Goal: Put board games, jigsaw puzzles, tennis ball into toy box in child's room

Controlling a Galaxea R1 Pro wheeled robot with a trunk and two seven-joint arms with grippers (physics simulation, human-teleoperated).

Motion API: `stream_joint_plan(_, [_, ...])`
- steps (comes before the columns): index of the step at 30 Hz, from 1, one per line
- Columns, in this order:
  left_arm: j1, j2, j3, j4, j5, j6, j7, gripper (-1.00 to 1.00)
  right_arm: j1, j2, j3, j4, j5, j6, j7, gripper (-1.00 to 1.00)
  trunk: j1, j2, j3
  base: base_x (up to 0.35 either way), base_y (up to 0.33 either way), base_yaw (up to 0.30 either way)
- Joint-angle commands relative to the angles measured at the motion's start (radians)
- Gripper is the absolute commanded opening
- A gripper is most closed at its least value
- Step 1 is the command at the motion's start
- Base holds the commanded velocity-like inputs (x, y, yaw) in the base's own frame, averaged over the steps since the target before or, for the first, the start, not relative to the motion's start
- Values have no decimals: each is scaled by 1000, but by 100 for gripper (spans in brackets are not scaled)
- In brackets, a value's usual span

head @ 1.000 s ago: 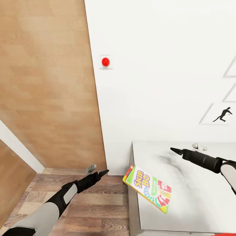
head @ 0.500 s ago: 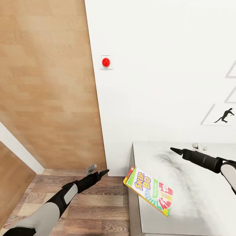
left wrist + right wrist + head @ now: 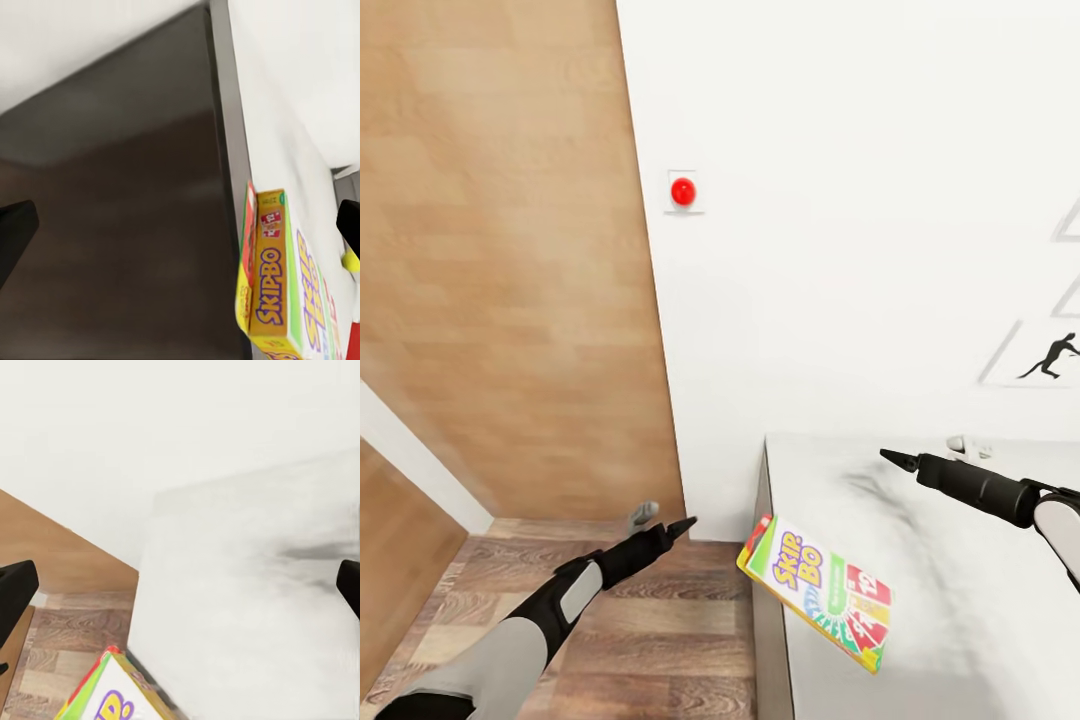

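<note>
SKIP-BO box [image 3: 816, 591] — overhanging table [image 3: 960, 600] edge

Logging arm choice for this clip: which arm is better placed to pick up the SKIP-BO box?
Probably the left. The SKIP-BO box overhangs the table's left edge, close beside the left gripper. The right gripper hovers farther back over the table top. Both look empty.

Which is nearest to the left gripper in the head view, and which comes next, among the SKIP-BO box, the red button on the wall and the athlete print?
From the left gripper:
1. SKIP-BO box, just to its right, overhanging the table's left edge.
2. Red button, on the wall above it.
3. Athlete print, far right on the wall.
</note>
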Motion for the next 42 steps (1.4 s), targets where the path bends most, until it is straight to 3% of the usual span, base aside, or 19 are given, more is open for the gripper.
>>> stream_joint_plan(1, [-1, 0, -3, 0, 9, 9, -1, 100, -1, 0, -1, 0, 4, 5, 6, 100, 1, -2, -2, 182, 10, 0])
stream_joint_plan(21, [-1, -7, -2, 0, 8, 6, 4, 100, -1, -2, -4, -1, 3, 5, 7, 100, 1, -2, -2, 73, 3, -8])
stream_joint_plan(42, [0, -15, -3, 0, 8, 5, 27, 100, -1, -3, -4, -1, 3, 5, 7, 100, 1, -2, -2, 4, 0, -199])
